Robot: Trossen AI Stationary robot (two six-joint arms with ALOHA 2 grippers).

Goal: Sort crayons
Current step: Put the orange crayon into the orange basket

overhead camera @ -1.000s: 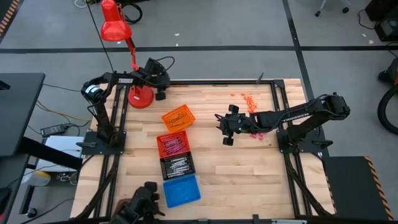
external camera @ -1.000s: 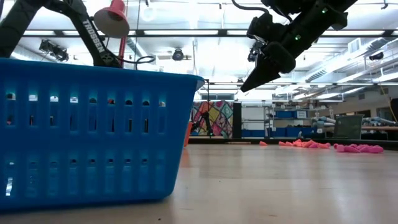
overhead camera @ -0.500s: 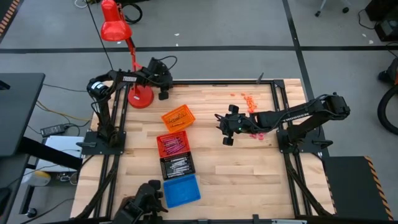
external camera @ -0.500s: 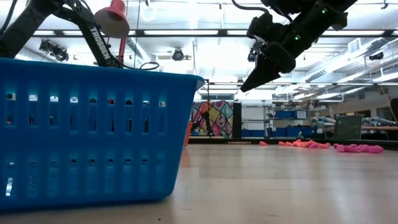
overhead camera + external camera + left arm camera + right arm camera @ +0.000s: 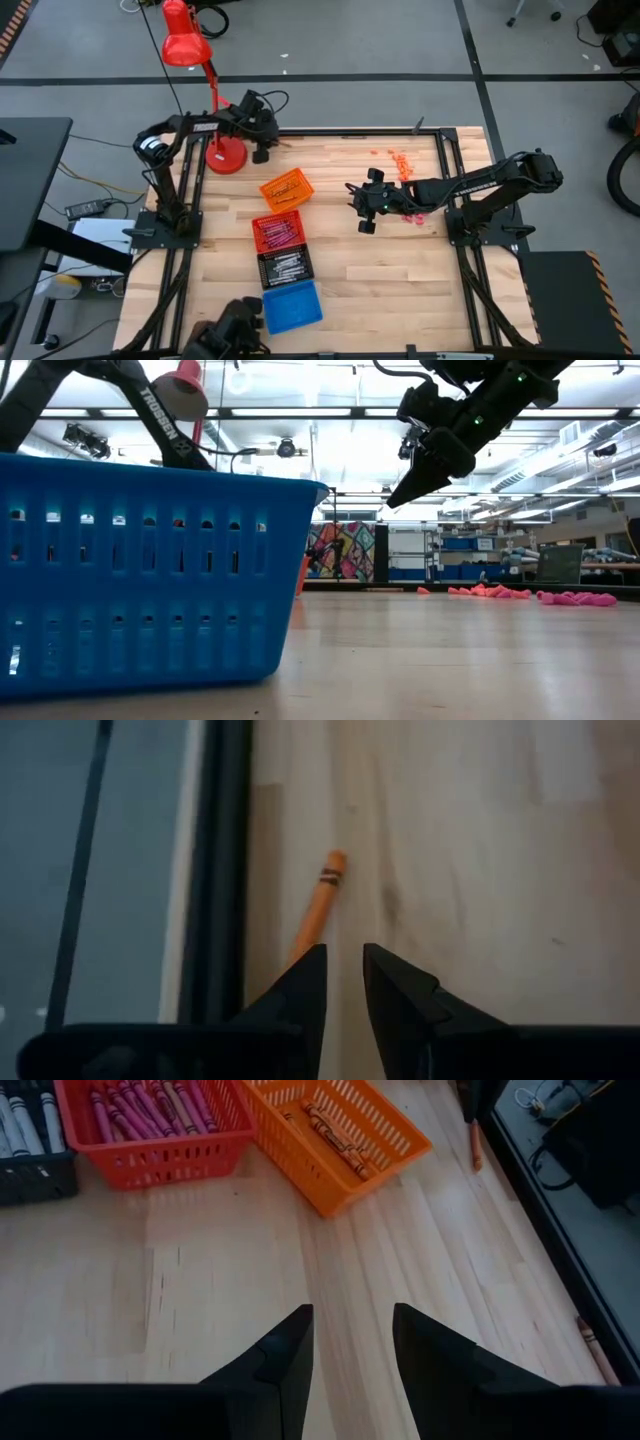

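While hanging over the table's far edge, left gripper [image 5: 343,982] sits slightly parted, gripping nothing, orange crayon [image 5: 318,906] lying just ahead of the fingertips beside the black frame rail [image 5: 215,870]. Right gripper [image 5: 350,1345] hovering mid-table, spread apart and empty, orange tray [image 5: 340,1135] and red tray [image 5: 150,1125] with crayons ahead.

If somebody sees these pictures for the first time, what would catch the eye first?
Probably the row of trays in the middle of the table: orange tray, red tray, black tray, blue tray. Next, the red lamp at the far left corner, and small orange and pink lumpy pieces scattered near the right arm.
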